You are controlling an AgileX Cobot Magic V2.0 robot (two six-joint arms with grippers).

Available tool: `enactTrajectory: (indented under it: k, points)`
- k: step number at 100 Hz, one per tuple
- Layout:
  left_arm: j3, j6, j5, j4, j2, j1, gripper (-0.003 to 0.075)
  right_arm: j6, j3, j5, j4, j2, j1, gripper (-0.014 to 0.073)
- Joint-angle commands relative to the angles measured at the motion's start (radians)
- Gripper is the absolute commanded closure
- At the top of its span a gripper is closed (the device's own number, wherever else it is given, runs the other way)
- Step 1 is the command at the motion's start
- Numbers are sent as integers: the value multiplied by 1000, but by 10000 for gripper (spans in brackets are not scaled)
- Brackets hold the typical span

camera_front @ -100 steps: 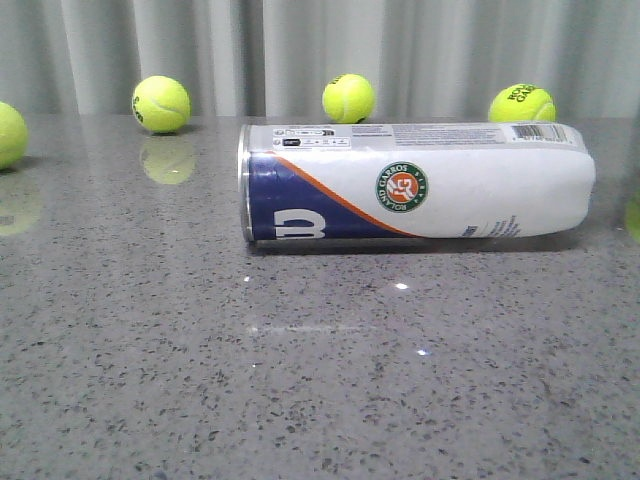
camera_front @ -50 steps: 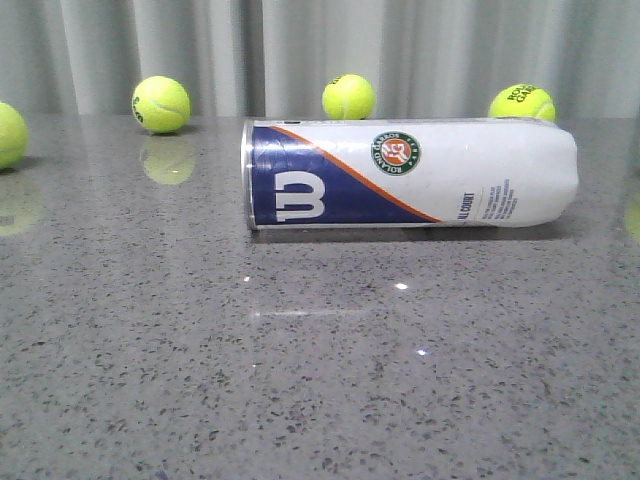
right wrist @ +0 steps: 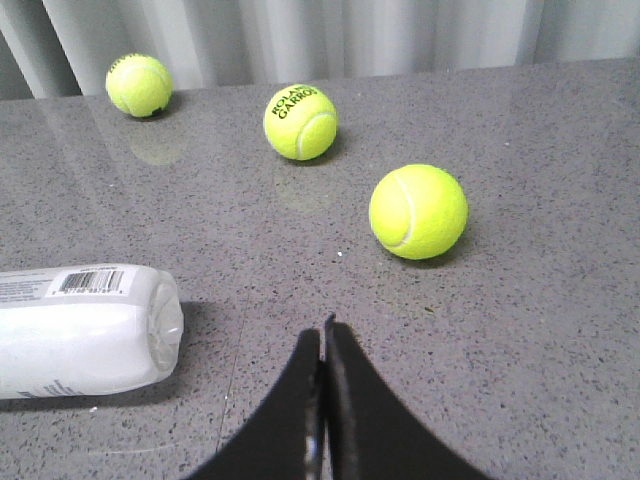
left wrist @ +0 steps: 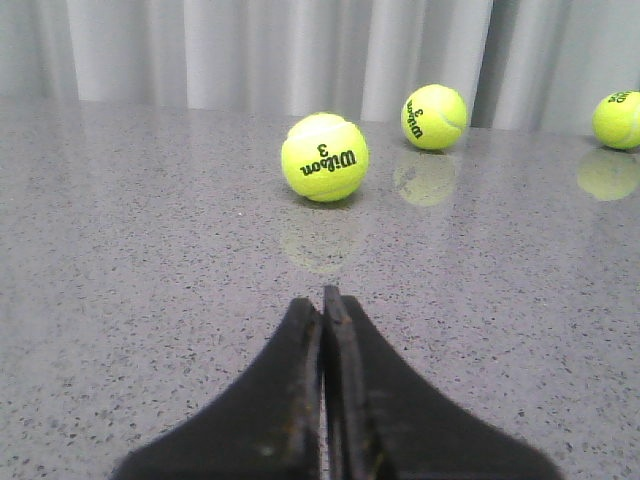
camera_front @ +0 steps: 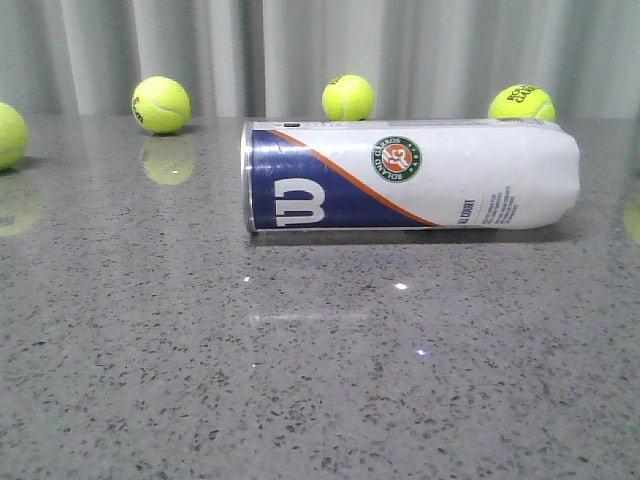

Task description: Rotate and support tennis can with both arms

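Observation:
The tennis can (camera_front: 410, 175) lies on its side on the grey speckled table, navy panel with the white "W" at its left end, rounded end to the right. Its rounded end also shows in the right wrist view (right wrist: 85, 325). Neither gripper shows in the front view. My left gripper (left wrist: 323, 300) is shut and empty above the table, with no can in its view. My right gripper (right wrist: 322, 330) is shut and empty.
Tennis balls lie along the back of the table (camera_front: 161, 104) (camera_front: 348, 98) (camera_front: 521, 103), and one at the left edge (camera_front: 8, 134). Three balls lie ahead of the left gripper. Three balls (right wrist: 417, 211) (right wrist: 300, 122) lie ahead of the right gripper.
The can has rolled about its long axis and shifted slightly toward the back; the barcode side turned away and the navy "W" panel and badge now face the front.

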Motion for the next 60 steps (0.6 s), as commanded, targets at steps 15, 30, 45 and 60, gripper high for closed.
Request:
enactTrajectory:
  k: [15,30,45,60]
  points:
    - [48,3,-74,-6,-40,3,741,-6,56,-87,2,-162,-5,659]
    - [48,3,-74,-6,-40,3,741,-6,81,-79,2,-235,-5,659]
    - [48,3,-74,-6,-40,3,741,-6,81,-75,2,-241,-5,659]
    - [48,3,-74,-6,-40,3,741,-6,81,-75,2,-241,-5,659]
